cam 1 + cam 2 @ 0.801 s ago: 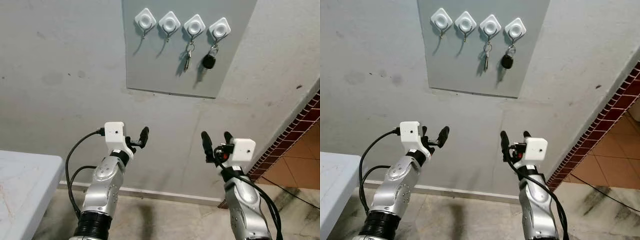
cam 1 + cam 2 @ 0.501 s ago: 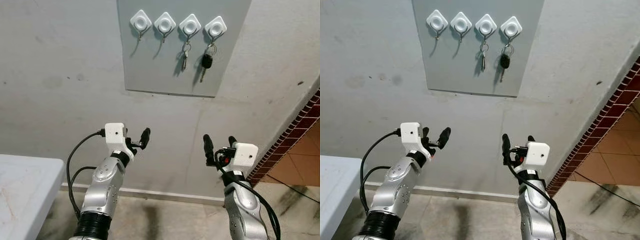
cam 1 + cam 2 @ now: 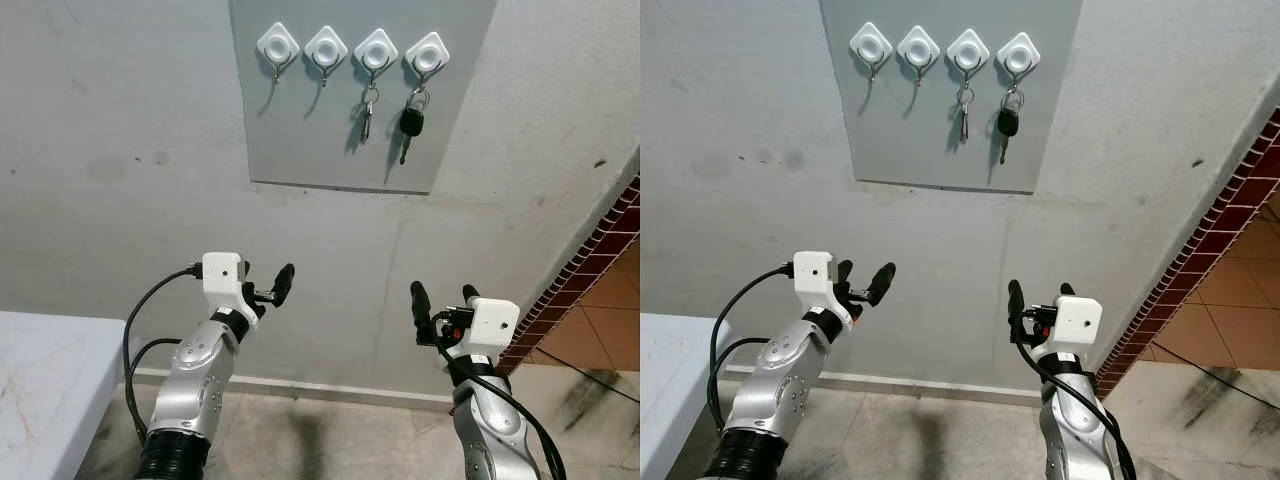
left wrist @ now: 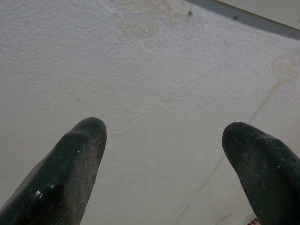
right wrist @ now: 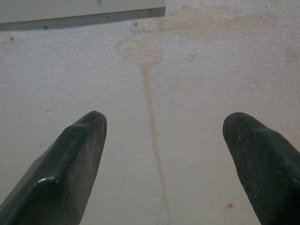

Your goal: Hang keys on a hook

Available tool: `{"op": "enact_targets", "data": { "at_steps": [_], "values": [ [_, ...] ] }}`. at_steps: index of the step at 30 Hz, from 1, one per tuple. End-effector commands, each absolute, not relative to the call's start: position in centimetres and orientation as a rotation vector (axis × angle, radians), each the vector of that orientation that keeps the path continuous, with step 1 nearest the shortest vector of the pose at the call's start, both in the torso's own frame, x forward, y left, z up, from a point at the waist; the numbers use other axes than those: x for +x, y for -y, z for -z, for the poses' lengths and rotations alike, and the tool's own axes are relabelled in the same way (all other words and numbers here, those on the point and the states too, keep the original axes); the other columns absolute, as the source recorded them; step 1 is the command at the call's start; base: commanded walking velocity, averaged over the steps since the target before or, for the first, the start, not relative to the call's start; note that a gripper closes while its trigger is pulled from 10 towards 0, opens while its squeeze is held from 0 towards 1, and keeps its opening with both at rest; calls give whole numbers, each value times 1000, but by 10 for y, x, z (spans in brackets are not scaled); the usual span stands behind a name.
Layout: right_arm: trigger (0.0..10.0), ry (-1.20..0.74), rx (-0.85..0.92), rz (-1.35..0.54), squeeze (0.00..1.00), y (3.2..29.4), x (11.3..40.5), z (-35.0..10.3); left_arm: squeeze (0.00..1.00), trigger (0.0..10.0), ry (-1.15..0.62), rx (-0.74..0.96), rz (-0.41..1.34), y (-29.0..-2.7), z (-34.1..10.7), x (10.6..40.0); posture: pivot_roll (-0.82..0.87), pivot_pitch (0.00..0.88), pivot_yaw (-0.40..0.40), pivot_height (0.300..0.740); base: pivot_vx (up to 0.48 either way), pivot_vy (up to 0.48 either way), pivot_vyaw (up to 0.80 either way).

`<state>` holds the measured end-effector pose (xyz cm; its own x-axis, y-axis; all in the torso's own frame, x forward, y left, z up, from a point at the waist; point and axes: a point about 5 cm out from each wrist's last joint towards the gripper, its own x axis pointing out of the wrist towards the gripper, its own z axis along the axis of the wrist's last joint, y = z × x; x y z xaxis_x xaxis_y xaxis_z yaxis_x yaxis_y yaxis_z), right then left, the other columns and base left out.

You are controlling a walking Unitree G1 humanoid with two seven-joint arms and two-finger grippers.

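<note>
Both arms are silver metal with rounded, jointed casings; the left arm (image 3: pixel 195 385) ends below in a black ribbed collar. Each wrist carries a white boxy camera housing (image 3: pixel 222 272) with a small dark dot on its face. Black cables loop out from the left housing and trail down the right arm (image 3: pixel 490 430). Each end effector has two long, glossy black fingers (image 4: pixel 70 178) with rounded tips.

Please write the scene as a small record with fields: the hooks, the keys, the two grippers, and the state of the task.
hooks: four white hooks in a row on a grey panel
first two hooks from left: empty
third hook: silver key
fourth hook: black car key
left gripper: open, empty, low before the wall
right gripper: open, empty, low before the wall
task state: keys hang on hooks, neither gripper holds anything
</note>
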<state>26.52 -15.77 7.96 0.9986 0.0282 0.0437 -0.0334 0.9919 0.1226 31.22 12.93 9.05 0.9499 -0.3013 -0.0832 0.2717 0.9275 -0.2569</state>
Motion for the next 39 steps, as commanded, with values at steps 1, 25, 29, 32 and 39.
{"op": "enact_targets", "data": {
  "at_steps": [1,25,29,32,39],
  "values": [
    [10000,53,107,-58,0,154,267,-85,0,10000,-101,-271,281,-132,-93,311,34,0,17,740,0,0,0],
    [10000,38,-3,-69,0,161,262,-81,0,10000,-49,-151,242,-143,-86,301,48,0,-6,740,0,0,0],
    [10000,44,-4,-80,0,160,267,-84,0,10000,-24,-115,268,-138,-92,305,55,0,-9,740,0,0,800],
    [10000,48,-12,-85,0,159,268,-85,0,10000,-30,-121,273,-136,-92,306,57,0,-11,740,0,0,800],
    [10000,41,-18,-86,0,159,267,-84,0,10000,-38,-129,256,-133,-93,307,58,0,-15,740,0,0,800]
  ]
}}
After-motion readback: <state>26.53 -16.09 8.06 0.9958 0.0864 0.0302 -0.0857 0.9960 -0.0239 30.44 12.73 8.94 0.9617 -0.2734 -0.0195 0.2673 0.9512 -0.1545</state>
